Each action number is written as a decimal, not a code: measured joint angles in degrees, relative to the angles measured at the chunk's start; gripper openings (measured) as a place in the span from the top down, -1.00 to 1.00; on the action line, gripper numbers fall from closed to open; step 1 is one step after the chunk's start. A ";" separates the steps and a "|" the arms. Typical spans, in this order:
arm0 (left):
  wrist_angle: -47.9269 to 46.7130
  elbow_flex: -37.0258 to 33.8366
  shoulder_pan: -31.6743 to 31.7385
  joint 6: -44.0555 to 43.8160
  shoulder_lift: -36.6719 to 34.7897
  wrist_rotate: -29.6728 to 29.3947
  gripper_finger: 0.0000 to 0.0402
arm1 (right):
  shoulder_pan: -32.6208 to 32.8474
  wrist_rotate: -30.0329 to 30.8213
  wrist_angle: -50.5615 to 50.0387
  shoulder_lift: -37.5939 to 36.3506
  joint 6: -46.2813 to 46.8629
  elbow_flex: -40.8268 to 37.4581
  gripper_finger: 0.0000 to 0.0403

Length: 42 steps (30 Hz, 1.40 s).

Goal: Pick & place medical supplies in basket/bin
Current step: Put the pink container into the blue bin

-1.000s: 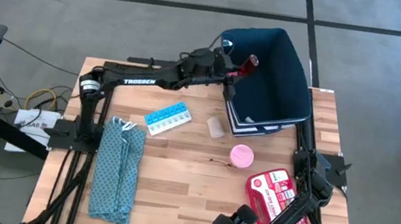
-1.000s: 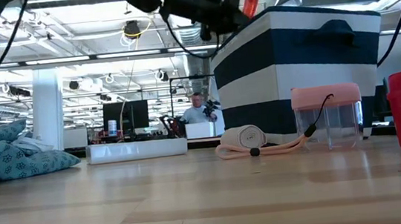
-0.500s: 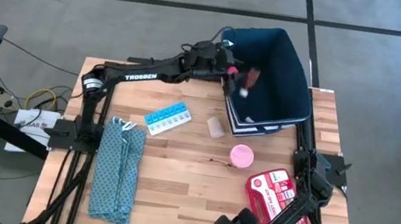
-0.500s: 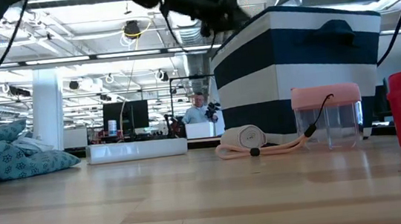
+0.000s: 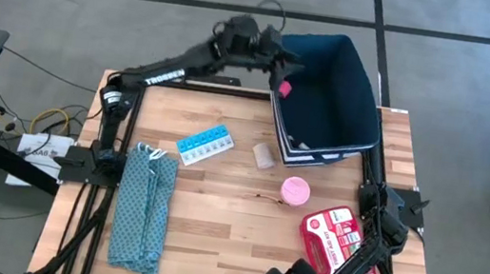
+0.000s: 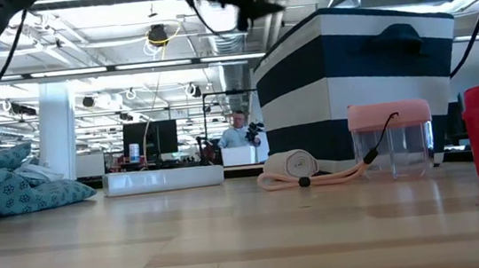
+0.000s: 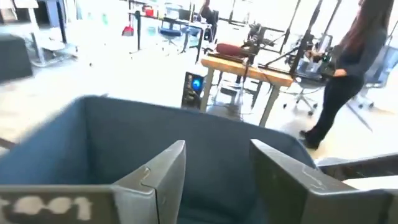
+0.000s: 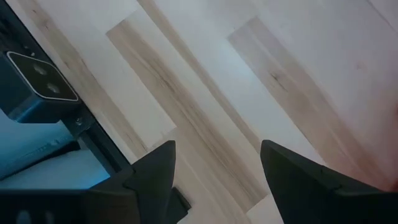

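Supplies left on the worktop (image 5: 214, 219) lie well apart from the left tool (image 5: 287, 58), spread empty at the bin (image 5: 360, 86) rim; the small beige roll lies nearest it.

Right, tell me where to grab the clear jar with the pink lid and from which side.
Take the clear jar with the pink lid across its round side wall, coming straight down from above. It stands flat on the table with its circular face up, so opposite sides of the rim are free. Watch the first aid pouch close beside it and the thin cord lying against it; set the jaws clear of both.
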 joint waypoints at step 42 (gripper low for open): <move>-63.25 12.91 -0.50 21.69 -21.68 -16.21 0.18 | -30.05 7.74 -3.21 0.42 -35.11 -0.22 0.06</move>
